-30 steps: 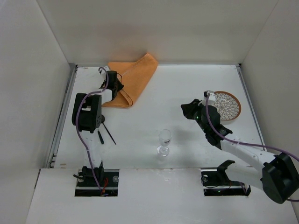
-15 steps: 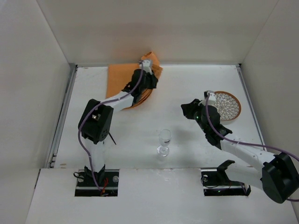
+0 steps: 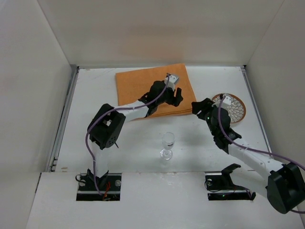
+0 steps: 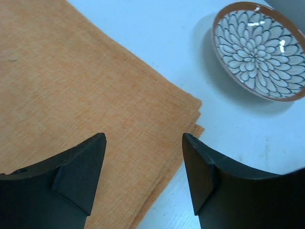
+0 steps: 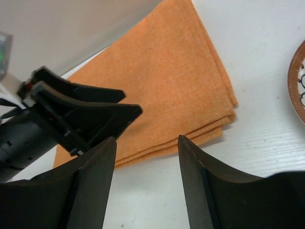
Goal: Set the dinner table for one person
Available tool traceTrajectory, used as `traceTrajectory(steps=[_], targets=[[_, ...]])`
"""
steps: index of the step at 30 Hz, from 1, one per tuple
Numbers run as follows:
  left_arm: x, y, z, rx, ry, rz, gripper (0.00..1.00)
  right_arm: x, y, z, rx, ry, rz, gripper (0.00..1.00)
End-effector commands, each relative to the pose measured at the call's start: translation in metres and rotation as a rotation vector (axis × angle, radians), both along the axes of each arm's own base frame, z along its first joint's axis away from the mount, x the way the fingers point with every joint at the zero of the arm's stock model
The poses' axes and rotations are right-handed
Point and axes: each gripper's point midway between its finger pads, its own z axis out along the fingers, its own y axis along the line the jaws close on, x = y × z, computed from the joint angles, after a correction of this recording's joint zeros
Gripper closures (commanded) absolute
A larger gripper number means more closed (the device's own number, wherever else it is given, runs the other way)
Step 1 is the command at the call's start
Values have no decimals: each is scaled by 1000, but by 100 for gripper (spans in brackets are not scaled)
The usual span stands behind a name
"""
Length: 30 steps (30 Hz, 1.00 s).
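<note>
The white dinner table (image 3: 133,157) carries an orange cloth (image 3: 147,83) lying flat, folded in layers, at the back centre. My left gripper (image 3: 175,98) hovers over the cloth's near right corner (image 4: 86,95); in its wrist view the left gripper (image 4: 144,138) is open with nothing between the fingers. Just right of that corner my right gripper (image 3: 202,109) is high over bare table. In the right wrist view the right gripper (image 5: 147,139) is open and empty, facing the cloth (image 5: 167,81) and the left gripper (image 5: 95,114).
A flower-patterned plate (image 3: 233,107) with a brown rim sits right of the right gripper, also in the left wrist view as the plate (image 4: 259,47). A clear stemmed glass (image 3: 167,143) stands near the front centre. A metal rail (image 3: 62,124) borders the left edge.
The left arm swept right, dragging the folded cloth open into a flat rectangle, then let go. Both grippers opened. The right gripper shifted slightly right, beside the cloth's corner.
</note>
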Motion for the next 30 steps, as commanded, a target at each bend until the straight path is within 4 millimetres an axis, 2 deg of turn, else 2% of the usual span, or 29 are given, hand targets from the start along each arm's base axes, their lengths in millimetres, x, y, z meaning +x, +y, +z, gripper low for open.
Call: traceTrajectory(steps=[1,4,6,7,9,10,11,13,14,17,19,21,23,28,30], targets=[[22,33,63,-94,-130,141,37,4,-5,-1,21,1,-33,37],[32,79,60,-92,-102,354,37,7,-3,-8,23,23,-36,36],[28,114,48,-86,-69,513,38,8,-3,-10,23,28,-39,42],[23,132,41,-85,-52,582,39,8,-3,-10,22,30,-41,51],[6,163,26,-94,-23,705,41,10,-5,-14,14,43,-46,80],[-2,179,19,-98,-3,763,41,11,-6,-19,4,64,-47,86],[-11,195,11,-99,13,814,42,13,-8,-24,-5,86,-54,87],[-29,223,-1,-117,55,899,42,18,-9,-38,-17,131,-66,82],[-36,235,-7,-125,80,934,42,20,-11,-47,-12,156,-80,74],[-57,259,-24,-152,168,1007,44,28,-22,-72,31,228,-132,64],[-71,275,-38,-154,219,1053,47,34,-26,-85,75,270,-147,49],[-78,282,-48,-161,249,1066,49,42,-24,-91,114,290,-145,37],[-83,288,-57,-174,273,1075,53,50,-19,-97,147,308,-138,34],[-83,294,-72,-229,324,1080,61,67,-18,-106,266,335,-197,37],[-81,297,-76,-254,342,1094,70,71,-19,-106,327,321,-230,39]])
